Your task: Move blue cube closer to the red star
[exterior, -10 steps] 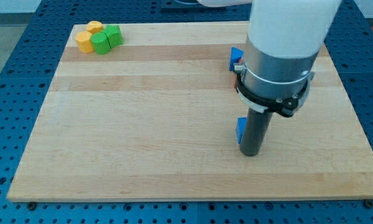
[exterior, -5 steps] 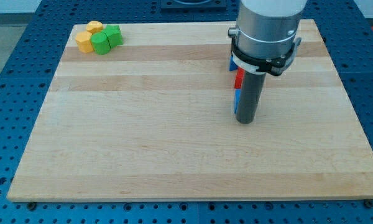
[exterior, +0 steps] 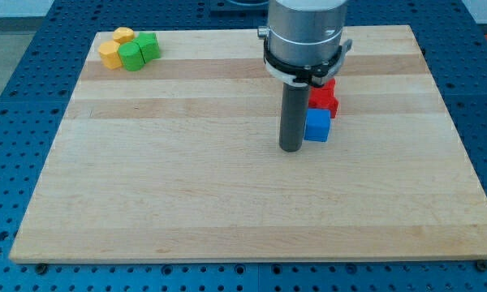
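The blue cube (exterior: 316,126) sits on the wooden board at the view's right of centre. Directly above it, touching or nearly touching, is the red star (exterior: 324,98), partly hidden by the arm. My tip (exterior: 290,148) rests on the board just to the left of the blue cube, close beside its left face. The arm's wide grey body covers the board area above the tip, hiding whatever lies behind it.
Two yellow blocks (exterior: 110,53) and two green blocks (exterior: 138,51) are clustered at the board's top left corner. The wooden board (exterior: 187,186) lies on a blue perforated table, its right edge near x 600.
My tip has moved up and to the left. The blue cube moved up the board with it and now lies just below the red star; it is now uncovered on the tip's right.
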Available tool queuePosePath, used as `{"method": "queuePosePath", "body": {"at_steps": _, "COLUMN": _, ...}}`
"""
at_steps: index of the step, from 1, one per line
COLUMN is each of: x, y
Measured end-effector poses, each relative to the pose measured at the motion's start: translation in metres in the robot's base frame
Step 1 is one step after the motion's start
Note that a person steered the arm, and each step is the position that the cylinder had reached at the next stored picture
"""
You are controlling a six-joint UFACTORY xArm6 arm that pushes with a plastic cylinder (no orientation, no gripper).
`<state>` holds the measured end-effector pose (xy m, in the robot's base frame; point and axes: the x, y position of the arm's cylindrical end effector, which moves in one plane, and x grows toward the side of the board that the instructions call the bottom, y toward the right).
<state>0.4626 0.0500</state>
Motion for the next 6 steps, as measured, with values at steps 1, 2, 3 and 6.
{"method": "queuePosePath", "body": {"at_steps": 1, "x": -0.008, "y": 0.0}}
{"method": "queuePosePath", "body": {"at_steps": 2, "x": -0.013, "y": 0.0}}
{"method": "queuePosePath", "body": {"at_steps": 3, "x": 0.009, "y": -0.002}}
{"method": "queuePosePath", "body": {"at_steps": 6, "x": 0.011, "y": -0.002}}
